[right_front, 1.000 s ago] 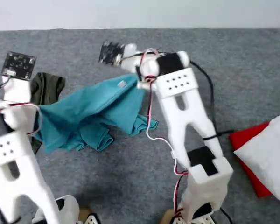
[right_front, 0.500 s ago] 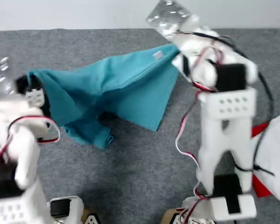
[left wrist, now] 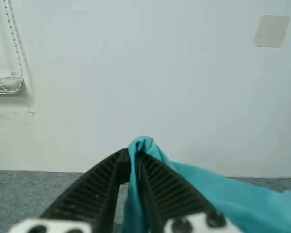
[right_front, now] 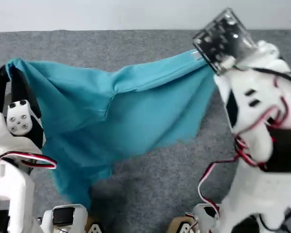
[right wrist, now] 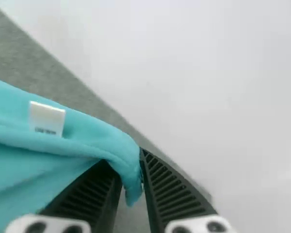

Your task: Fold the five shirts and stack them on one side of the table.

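**High view:** a teal shirt (right_front: 131, 111) is stretched wide above the grey table (right_front: 160, 194), plain in colour, with loose folds running down from a taut upper edge. Its long axis runs from one arm to the other, and that upper edge is close to level. The left gripper (right_front: 10, 69) pinches one end corner between its black fingers. From there the cloth sags below the jaws into a hanging tail near the left arm's base. The other end disappears under the circuit board (right_front: 225, 36) on the right arm (right_front: 254, 126), so the grip there is hidden. I cannot tell whether the lowest cloth touches the table.

**Left wrist view:** the left gripper (left wrist: 135, 156) has its ribbed jaws pressed together on a small bunch of teal fabric that pokes out just past the tips. The rest of the shirt (left wrist: 223, 194) trails off to one side of the jaws and is cut off at the frame edge. A pale wall (left wrist: 150, 73) stands behind.

**Right wrist view:** the right gripper (right wrist: 130, 164) clamps a rolled hem of the shirt (right wrist: 39, 165) between closed jaws, with a little lip of cloth hanging in the slit. A white label (right wrist: 47, 118) sits on the fabric near the jaws. Its print is too blurred to make out.
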Action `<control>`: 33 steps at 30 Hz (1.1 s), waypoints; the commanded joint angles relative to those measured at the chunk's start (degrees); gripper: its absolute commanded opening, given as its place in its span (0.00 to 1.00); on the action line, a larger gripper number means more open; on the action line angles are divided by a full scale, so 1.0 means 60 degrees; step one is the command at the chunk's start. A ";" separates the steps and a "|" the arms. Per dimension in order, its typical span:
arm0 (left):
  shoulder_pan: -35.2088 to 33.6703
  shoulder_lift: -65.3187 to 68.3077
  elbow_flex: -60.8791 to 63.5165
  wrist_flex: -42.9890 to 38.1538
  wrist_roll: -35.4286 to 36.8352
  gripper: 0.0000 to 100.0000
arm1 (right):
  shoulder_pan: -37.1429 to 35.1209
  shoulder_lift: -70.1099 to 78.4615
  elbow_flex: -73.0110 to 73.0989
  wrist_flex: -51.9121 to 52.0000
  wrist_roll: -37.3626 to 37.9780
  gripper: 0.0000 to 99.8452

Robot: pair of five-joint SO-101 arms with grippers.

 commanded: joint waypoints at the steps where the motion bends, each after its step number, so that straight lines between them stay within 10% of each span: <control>1: 0.0015 -0.0015 -0.0300 -0.0278 0.0044 0.00 | 0.0608 -0.0608 -0.0513 0.0022 -0.0073 0.01; 33: 0.0015 -0.1963 -0.0315 -0.0190 -0.1480 0.00 | 0.1341 -0.3641 -0.0513 0.1516 0.0835 0.01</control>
